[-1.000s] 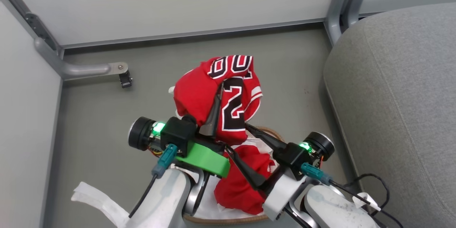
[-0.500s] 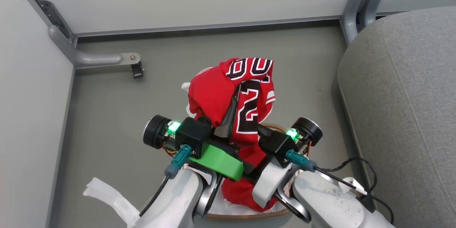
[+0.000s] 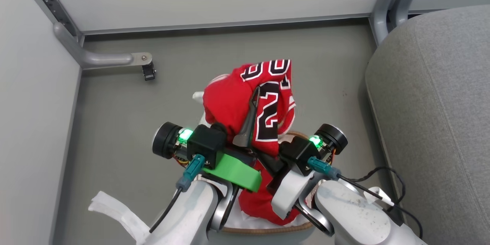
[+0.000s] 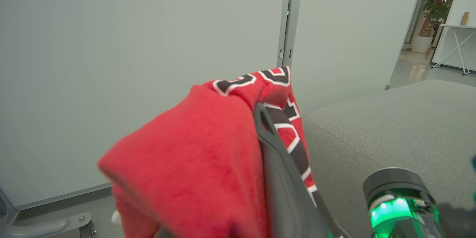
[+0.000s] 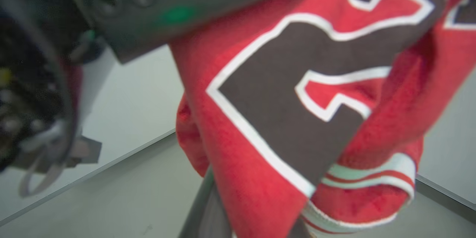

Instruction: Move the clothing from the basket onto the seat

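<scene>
A red jersey (image 3: 233,103) with black-and-white numbers hangs raised above the basket (image 3: 264,230), draped over my left gripper (image 3: 250,97). One of its dark fingers (image 4: 275,156) lies along the cloth and the other is buried under it, so I cannot tell how the jaws stand. My right gripper (image 3: 272,164) sits just below, shut on the jersey's lower part; one finger (image 5: 202,208) shows beside the hanging cloth (image 5: 282,119). A second red jersey (image 3: 260,206) lies in the basket. The light-grey seat (image 3: 432,115) is to the right.
Grey partition walls stand behind and to the left, with a metal foot and caster (image 3: 147,72) on the floor. A post (image 3: 383,11) rises by the seat's far corner. A white strip on my left arm sticks out at the lower left. A black cable (image 3: 386,176) loops off my right arm.
My right gripper came in from the right and went from spread wide to shut at the jersey's lower part. The left gripper stayed up with the jersey. The camera shifted slightly.
</scene>
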Robot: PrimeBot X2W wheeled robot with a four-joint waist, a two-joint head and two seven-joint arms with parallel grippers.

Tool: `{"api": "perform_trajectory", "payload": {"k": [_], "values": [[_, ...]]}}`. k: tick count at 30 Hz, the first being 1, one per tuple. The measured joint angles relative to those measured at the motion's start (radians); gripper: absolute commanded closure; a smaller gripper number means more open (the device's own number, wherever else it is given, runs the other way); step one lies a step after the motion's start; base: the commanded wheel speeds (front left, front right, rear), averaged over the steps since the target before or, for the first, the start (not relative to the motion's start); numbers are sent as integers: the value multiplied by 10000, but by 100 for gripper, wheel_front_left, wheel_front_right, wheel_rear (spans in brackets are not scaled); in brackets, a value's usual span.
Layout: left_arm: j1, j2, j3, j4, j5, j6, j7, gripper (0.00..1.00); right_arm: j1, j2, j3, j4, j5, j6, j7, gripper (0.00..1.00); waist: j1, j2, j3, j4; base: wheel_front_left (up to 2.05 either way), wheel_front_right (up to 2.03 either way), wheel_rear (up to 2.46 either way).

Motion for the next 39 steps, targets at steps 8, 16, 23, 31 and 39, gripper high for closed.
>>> {"api": "perform_trajectory", "payload": {"k": [8, 16, 23, 31, 39], "values": [[1, 0, 65, -2, 105, 17, 0, 0, 44, -46, -94, -117, -19, 0, 2, 100, 0, 0, 74, -149, 0, 0, 0], [1, 0, 192, 59, 198, 17, 0, 0, 70, -77, -458, -339, -19, 0, 0, 100, 0, 0, 117, -326, 0, 0, 0], [35, -2, 362, 276, 364, -92, 0, 0, 186, -107, -838, -560, -35, 0, 2, 100, 0, 0, 121, -752, 0, 0, 0], [269, -10, 671, 518, 662, -313, 0, 0, 384, -13, -1737, -982, -71, 4, 2, 100, 0, 0, 96, -1601, 0, 0, 0], [399, -19, 897, 683, 838, -504, -2, 0, 524, -10, -2882, -1329, -263, 4, 2, 100, 0, 0, 113, -2672, 0, 0, 0]]}}
